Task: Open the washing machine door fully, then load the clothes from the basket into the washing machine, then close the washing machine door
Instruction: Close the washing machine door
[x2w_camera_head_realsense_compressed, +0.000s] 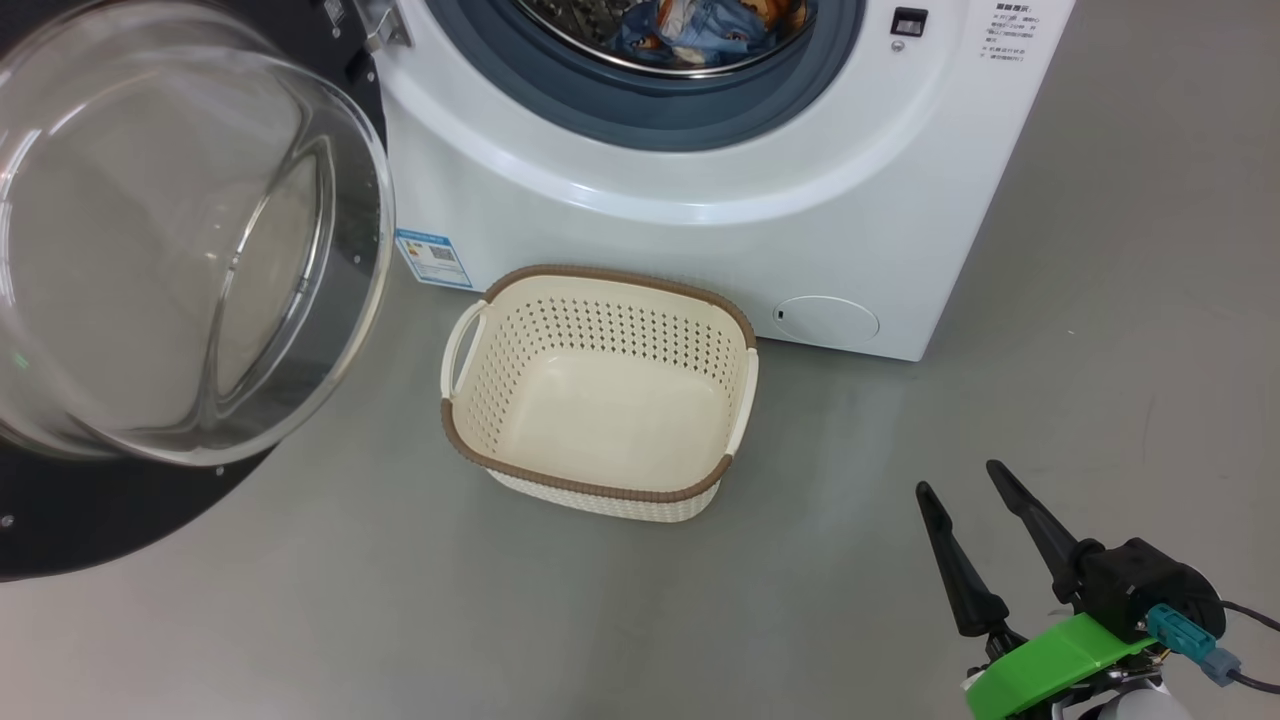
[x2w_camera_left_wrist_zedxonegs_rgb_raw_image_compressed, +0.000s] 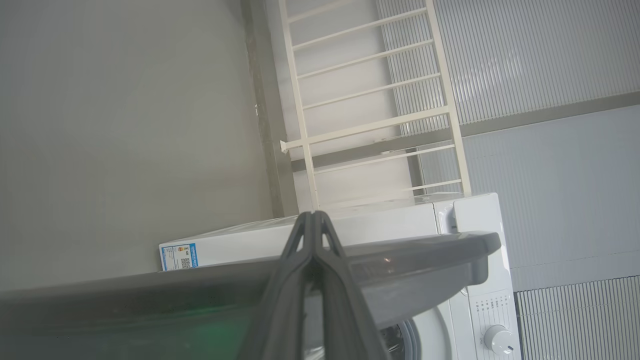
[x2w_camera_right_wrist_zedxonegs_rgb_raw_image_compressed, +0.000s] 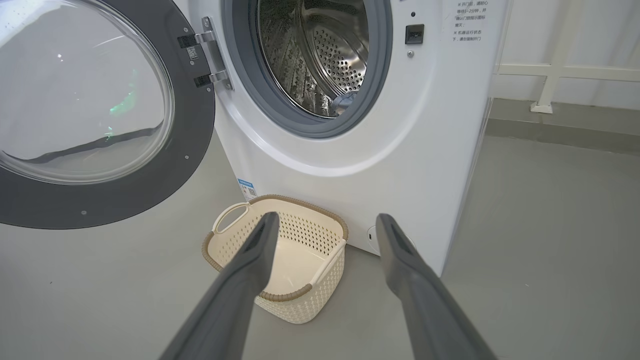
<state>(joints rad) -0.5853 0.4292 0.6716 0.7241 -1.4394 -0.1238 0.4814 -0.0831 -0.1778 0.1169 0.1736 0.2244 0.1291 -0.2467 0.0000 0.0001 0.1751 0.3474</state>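
Clothes (x2w_camera_head_realsense_compressed: 700, 25) lie in washing machine (x2w_camera_head_realsense_compressed: 700, 220); basket (x2w_camera_head_realsense_compressed: 600, 330) stands before it.

The washing machine door (x2w_camera_head_realsense_compressed: 70, 530) hangs swung wide at the left, leaving the drum mouth (x2w_camera_right_wrist_zedxonegs_rgb_raw_image_compressed: 320, 60) of the washing machine (x2w_camera_head_realsense_compressed: 700, 230) unblocked. The basket (x2w_camera_head_realsense_compressed: 600, 274) stands low, just before the machine's front. Bare floor (x2w_camera_head_realsense_compressed: 1050, 400) lies open around the right claw (x2w_camera_head_realsense_compressed: 957, 477).

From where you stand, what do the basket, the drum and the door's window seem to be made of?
The basket: matte cream plastic, probably, with moulded holes and a brown woven-look rim. The drum: shiny perforated steel, it seems. The door's window: clear glossy bowl, glass or plastic, unclear.
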